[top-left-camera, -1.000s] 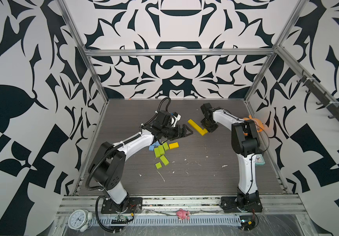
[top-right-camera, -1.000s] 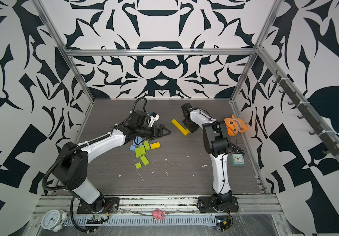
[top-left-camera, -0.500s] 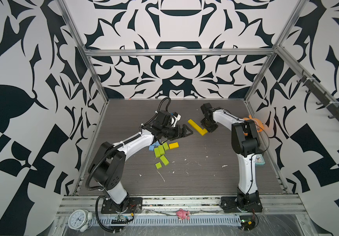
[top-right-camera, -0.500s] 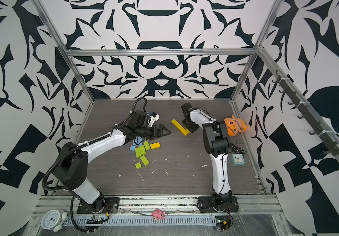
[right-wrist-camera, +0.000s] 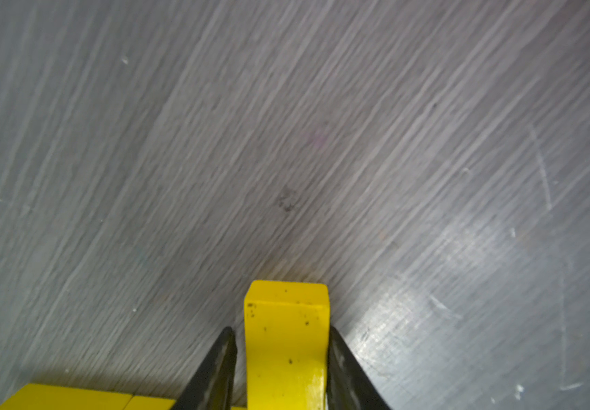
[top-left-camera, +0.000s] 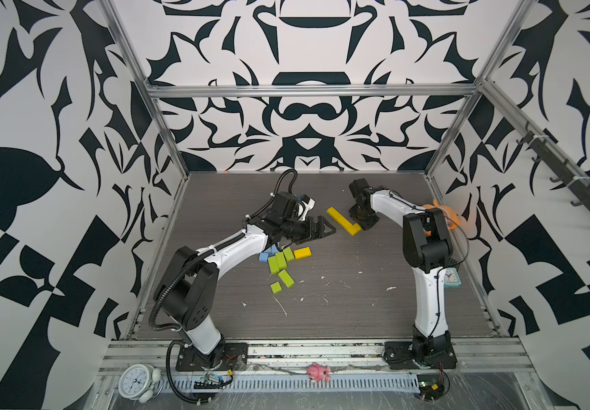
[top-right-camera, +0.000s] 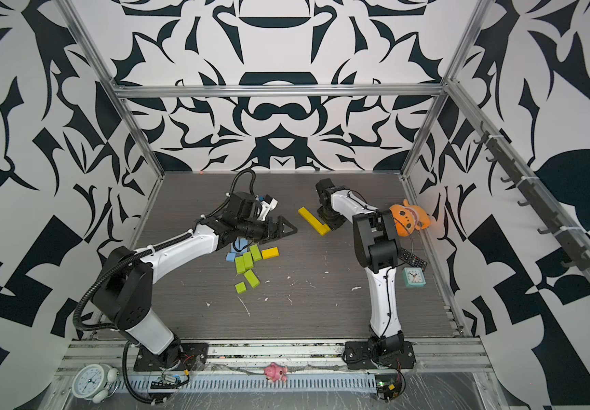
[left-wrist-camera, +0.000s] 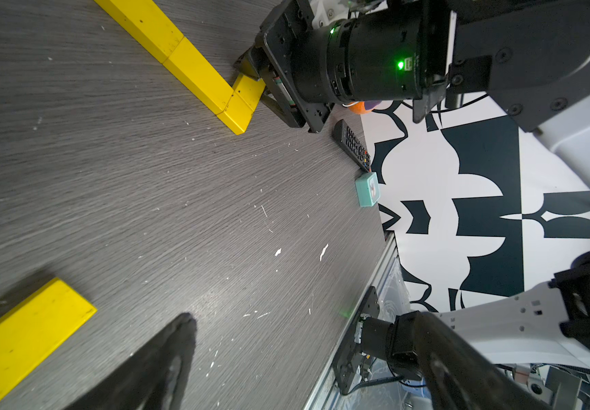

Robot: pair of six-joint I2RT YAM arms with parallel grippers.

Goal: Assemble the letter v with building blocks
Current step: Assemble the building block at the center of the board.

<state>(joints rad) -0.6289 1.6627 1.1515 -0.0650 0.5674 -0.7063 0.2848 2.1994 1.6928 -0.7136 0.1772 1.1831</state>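
A diagonal row of yellow building blocks (top-left-camera: 339, 219) (top-right-camera: 310, 219) lies at the table's middle back. A short yellow block (right-wrist-camera: 286, 337) (left-wrist-camera: 247, 96) stands at an angle against the row's near end. My right gripper (right-wrist-camera: 280, 330) (top-left-camera: 361, 225) straddles this block, open a little, with a thin gap showing at one finger. My left gripper (top-left-camera: 329, 230) (left-wrist-camera: 304, 319) hovers just left of the row, wide open and holding nothing. Below it lie a loose yellow block (top-left-camera: 302, 252) (left-wrist-camera: 27, 337), several lime green blocks (top-left-camera: 281, 261) and light blue blocks (top-left-camera: 264, 256).
An orange plush toy (top-right-camera: 409, 218), a black remote (top-right-camera: 413, 258) and a teal clock (top-right-camera: 413, 277) sit along the right wall behind the right arm. A white alarm clock (top-left-camera: 136, 382) and a pink toy (top-left-camera: 317, 371) lie on the front rail. Patterned walls enclose the table.
The right gripper's jaws have eased apart a little around the short yellow block. Neither arm has visibly moved in the top views.
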